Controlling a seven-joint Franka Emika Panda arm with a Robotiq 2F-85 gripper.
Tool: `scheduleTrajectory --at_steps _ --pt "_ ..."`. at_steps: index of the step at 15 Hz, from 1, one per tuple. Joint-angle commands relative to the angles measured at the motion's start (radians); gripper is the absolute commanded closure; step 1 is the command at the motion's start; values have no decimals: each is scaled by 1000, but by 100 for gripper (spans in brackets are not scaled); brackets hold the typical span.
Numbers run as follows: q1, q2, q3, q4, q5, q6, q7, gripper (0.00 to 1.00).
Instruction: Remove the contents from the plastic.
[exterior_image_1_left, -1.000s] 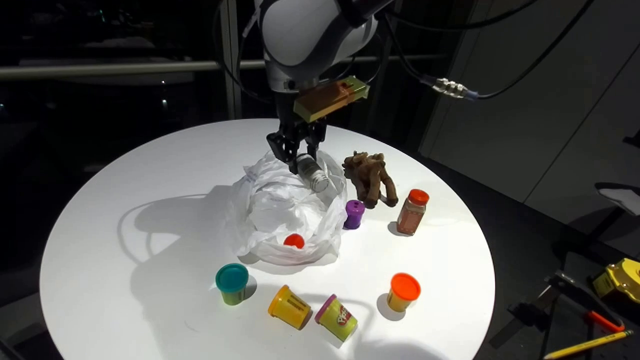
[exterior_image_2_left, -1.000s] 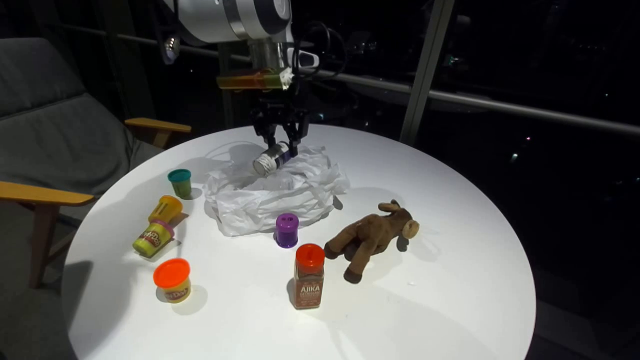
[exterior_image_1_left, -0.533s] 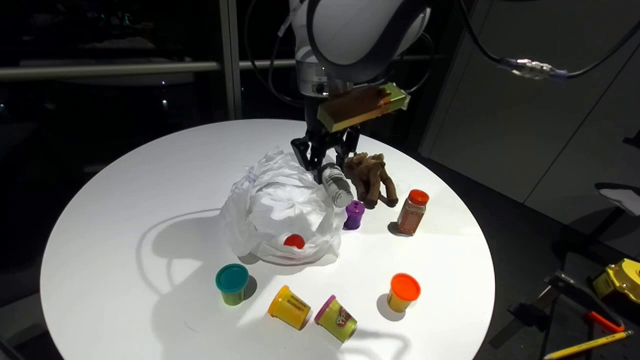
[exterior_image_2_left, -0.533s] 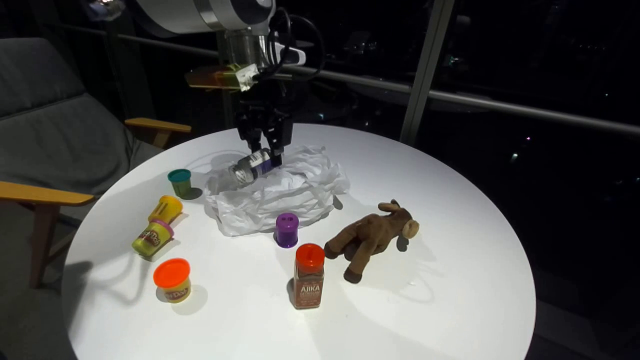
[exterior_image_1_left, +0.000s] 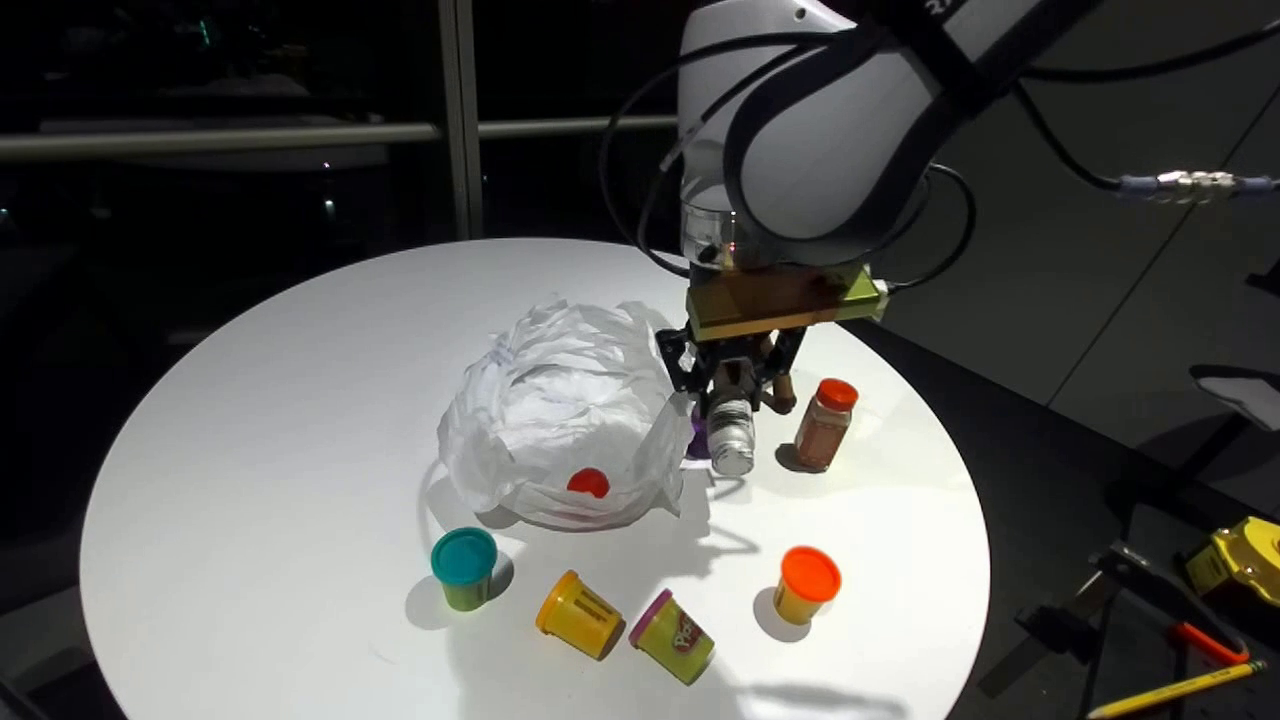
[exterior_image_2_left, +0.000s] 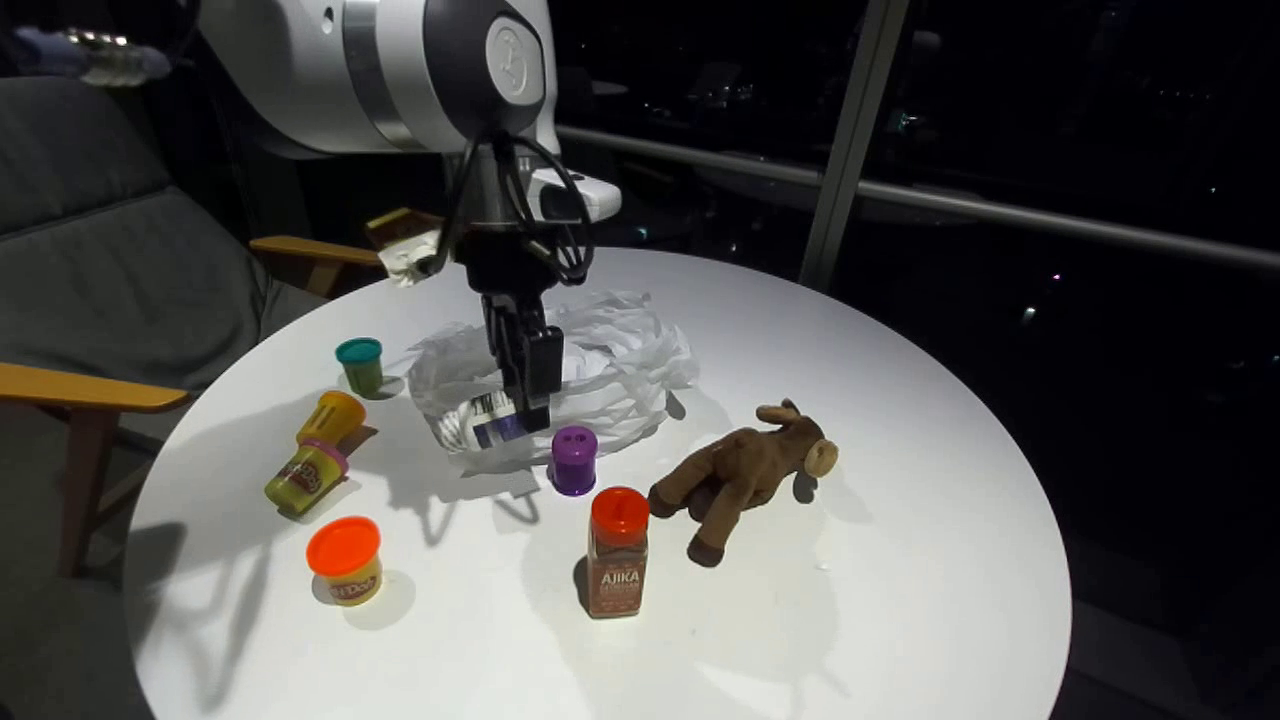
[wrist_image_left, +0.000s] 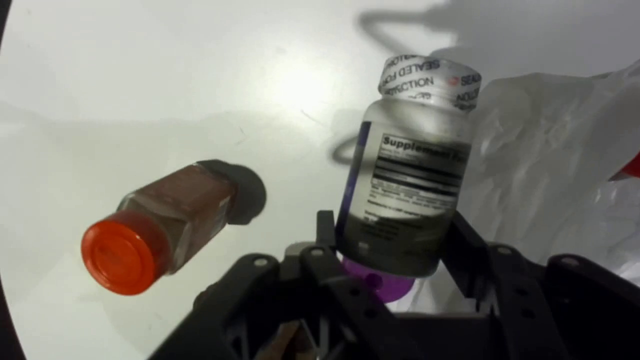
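Black and partly closed, the gripper (wrist_image_left: 393, 234) pinches a tilted white-labelled plastic bottle (wrist_image_left: 409, 170) by its base. Lowering here could topple the purple, hole-topped cylinder (exterior_image_2_left: 574, 463) nearby.

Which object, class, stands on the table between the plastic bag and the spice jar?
The purple container stands between the plastic bag and the spice jar in an exterior view.
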Motion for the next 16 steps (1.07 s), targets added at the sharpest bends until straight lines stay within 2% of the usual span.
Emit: scheduleTrajectory --at_steps 1,6,16 --pt "-3 -51 -14 -81 48 36 128 71" --pt "-1 -28 -25 -82 26 15 217 71" --pt "-9 23 -33 -46 -87 -25 116 71"
